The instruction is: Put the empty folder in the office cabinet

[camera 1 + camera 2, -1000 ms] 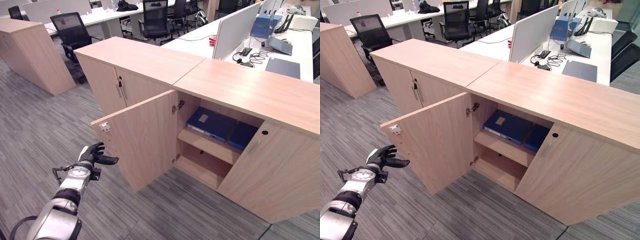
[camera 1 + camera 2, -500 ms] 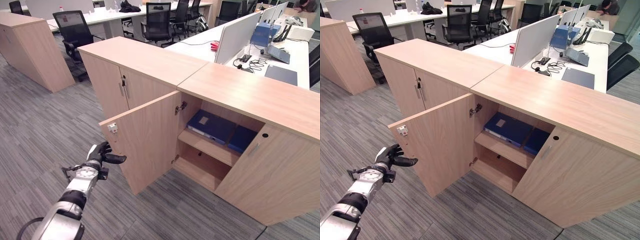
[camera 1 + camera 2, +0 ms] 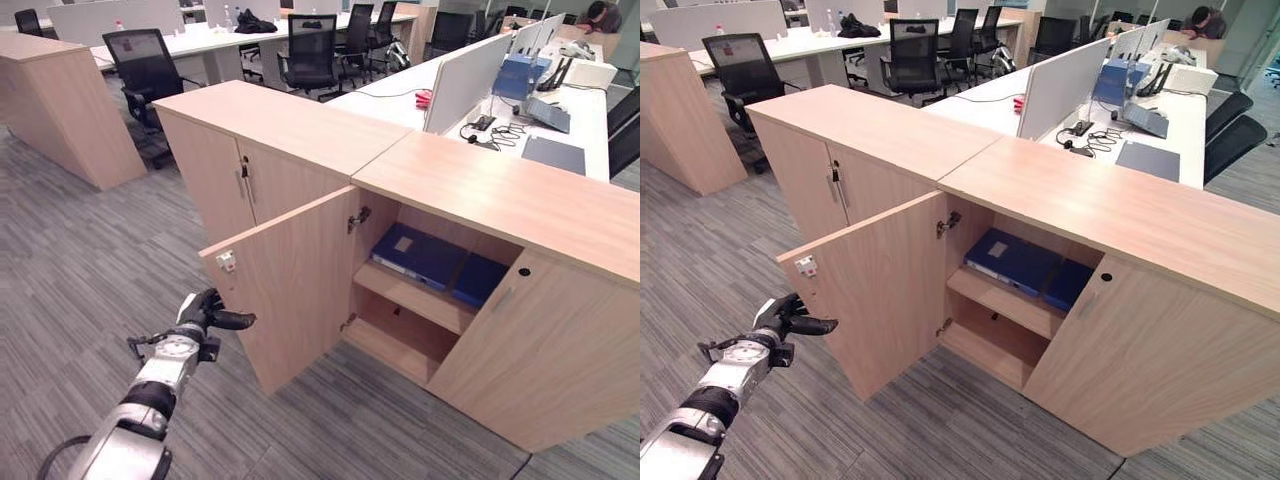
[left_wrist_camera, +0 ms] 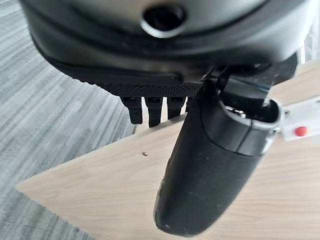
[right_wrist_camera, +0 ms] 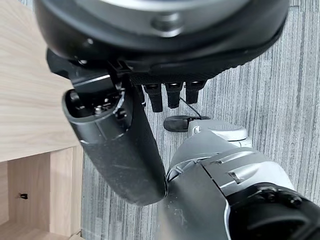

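We note the office cabinet [image 3: 480, 190] is light wood-grain laminate, matt and smooth, as is its open door [image 3: 290, 285], which carries a small white plastic catch [image 3: 227, 262]. The folders [image 3: 420, 255] on the shelf look like blue, faintly sheened board or plastic. The floor [image 3: 80, 260] is grey, ribbed carpet. The left hand [image 3: 200, 315] is matt black plastic.
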Controlling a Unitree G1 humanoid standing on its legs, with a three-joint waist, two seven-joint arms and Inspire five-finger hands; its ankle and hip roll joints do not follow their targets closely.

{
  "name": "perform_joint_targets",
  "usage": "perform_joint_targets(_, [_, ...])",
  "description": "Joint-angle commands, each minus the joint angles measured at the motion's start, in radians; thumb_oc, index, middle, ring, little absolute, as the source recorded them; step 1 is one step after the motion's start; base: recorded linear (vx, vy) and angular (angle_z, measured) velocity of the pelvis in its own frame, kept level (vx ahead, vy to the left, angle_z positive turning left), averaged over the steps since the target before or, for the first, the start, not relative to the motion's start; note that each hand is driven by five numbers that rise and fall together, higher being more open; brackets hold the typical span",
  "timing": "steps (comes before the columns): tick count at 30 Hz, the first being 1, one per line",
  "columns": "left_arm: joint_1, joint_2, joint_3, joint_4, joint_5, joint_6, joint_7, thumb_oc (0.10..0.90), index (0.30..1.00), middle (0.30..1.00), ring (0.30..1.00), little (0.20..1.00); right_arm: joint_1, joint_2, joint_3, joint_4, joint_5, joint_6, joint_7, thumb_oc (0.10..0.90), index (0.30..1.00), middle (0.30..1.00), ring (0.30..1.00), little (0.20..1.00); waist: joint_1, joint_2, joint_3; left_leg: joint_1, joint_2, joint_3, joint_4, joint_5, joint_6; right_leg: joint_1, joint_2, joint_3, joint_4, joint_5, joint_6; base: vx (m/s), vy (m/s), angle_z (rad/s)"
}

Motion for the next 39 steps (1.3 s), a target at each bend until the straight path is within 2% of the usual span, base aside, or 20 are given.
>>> perform_joint_targets(1, [-0.264,-0.198,-0.048,-0.377,-0.167,-0.196,-0.171,0.8,0.9,0.9,0.9,0.9,-0.072,-0.001,0.02,0.054,0.001,-0.004,0.004,0.8,0.9,0.9,0.9,0.9,-0.068,0.051,-0.009,0.041,0.024,-0.068,-0.003,-0.129,-0.031,0.043,0.052,0.021,0.002,-0.097,0.036,-0.02,-0.006,0.18])
perform_joint_targets(2, [-0.261,-0.197,-0.047,-0.38,-0.168,-0.194,-0.171,0.8,0.9,0.9,0.9,0.9,-0.072,-0.001,0.02,0.054,0.0,-0.004,0.004,0.8,0.9,0.9,0.9,0.9,-0.068,0.051,-0.01,0.041,0.024,-0.068,-0.003,-0.129,-0.031,0.043,0.052,0.021,0.002,-0.097,0.036,-0.01,0.001,0.17])
perform_joint_targets(3, [-0.247,-0.228,-0.095,-0.514,-0.218,-0.193,-0.229,0.8,0.9,0.9,0.9,0.9,-0.075,0.008,0.014,0.056,0.008,-0.005,0.006,0.8,0.9,0.9,0.9,0.9,-0.068,0.051,-0.008,0.041,0.023,-0.07,-0.003,-0.13,-0.03,0.044,0.051,0.02,0.002,-0.095,0.037,0.0,0.003,0.13])
perform_joint_targets(4, [-0.245,-0.227,-0.095,-0.517,-0.219,-0.191,-0.228,0.8,0.9,0.9,0.9,0.9,-0.074,0.008,0.014,0.056,0.008,-0.005,0.006,0.8,0.9,0.9,0.9,0.9,-0.068,0.05,-0.009,0.041,0.023,-0.069,-0.003,-0.13,-0.03,0.044,0.051,0.02,0.002,-0.095,0.037,0.0,0.003,0.09])
perform_joint_targets(6, [-0.226,-0.252,-0.138,-0.628,-0.292,-0.177,-0.268,0.8,0.9,0.9,0.9,0.9,-0.077,0.013,0.015,0.064,0.012,-0.002,0.007,0.8,0.9,0.9,0.9,0.9,-0.067,0.051,-0.005,0.04,0.022,-0.071,-0.003,-0.132,-0.028,0.044,0.05,0.02,0.001,-0.094,0.037,-0.01,-0.002,0.09])
perform_joint_targets(7, [-0.209,-0.269,-0.186,-0.728,-0.367,-0.148,-0.31,0.8,0.9,0.9,0.9,0.9,-0.08,0.019,0.018,0.075,0.016,0.001,0.008,0.8,0.9,0.9,0.9,0.9,-0.064,0.053,-0.001,0.039,0.022,-0.071,-0.003,-0.132,-0.027,0.043,0.051,0.02,0.001,-0.094,0.037,-0.01,-0.005,0.12])
perform_joint_targets(10, [-0.199,-0.27,-0.227,-0.812,-0.406,-0.131,-0.333,0.8,0.9,0.9,0.9,0.9,-0.082,0.024,0.02,0.086,0.02,0.002,0.007,0.8,0.9,0.9,0.9,0.9,-0.061,0.053,0.004,0.039,0.022,-0.071,-0.003,-0.132,-0.027,0.043,0.052,0.022,0.0,-0.093,0.037,-0.01,-0.012,0.21])
perform_joint_targets(11, [-0.182,-0.274,-0.273,-0.874,-0.441,-0.114,-0.353,0.8,0.9,0.9,0.9,0.9,-0.083,0.031,0.028,0.096,0.024,0.002,0.01,0.8,0.9,0.9,0.9,0.9,-0.059,0.053,0.009,0.041,0.024,-0.072,-0.003,-0.133,-0.027,0.042,0.053,0.022,-0.001,-0.094,0.037,-0.01,-0.013,0.32])
perform_joint_targets(19, [-0.141,-0.271,-0.372,-0.917,-0.46,-0.061,-0.365,0.8,0.9,0.9,0.9,0.9,-0.102,0.045,0.068,0.106,0.027,-0.002,0.005,0.8,0.9,0.9,0.9,0.9,-0.056,0.055,0.024,0.04,0.027,-0.079,-0.003,-0.132,-0.028,0.045,0.061,0.023,0.0,-0.101,0.032,-0.01,-0.016,0.06])
perform_joint_targets(27, [-0.116,-0.24,-0.393,-0.949,-0.463,-0.048,-0.379,0.8,0.9,0.9,0.9,0.9,-0.117,0.055,0.102,0.108,0.005,-0.004,0.011,0.8,0.9,0.9,0.9,0.9,-0.049,0.059,0.027,0.039,0.03,-0.082,-0.003,-0.128,-0.031,0.047,0.066,0.023,-0.001,-0.104,0.029,0.0,-0.008,-0.22])
perform_joint_targets(39, [-0.099,-0.263,-0.376,-0.902,-0.432,-0.057,-0.366,0.8,0.9,0.9,0.9,0.9,-0.123,0.062,0.117,0.11,0.001,-0.003,0.012,0.8,0.9,0.9,0.9,0.9,-0.051,0.063,0.031,0.044,0.038,-0.079,-0.003,-0.129,-0.035,0.051,0.071,0.023,-0.001,-0.111,0.024,0.0,-0.009,-0.06])
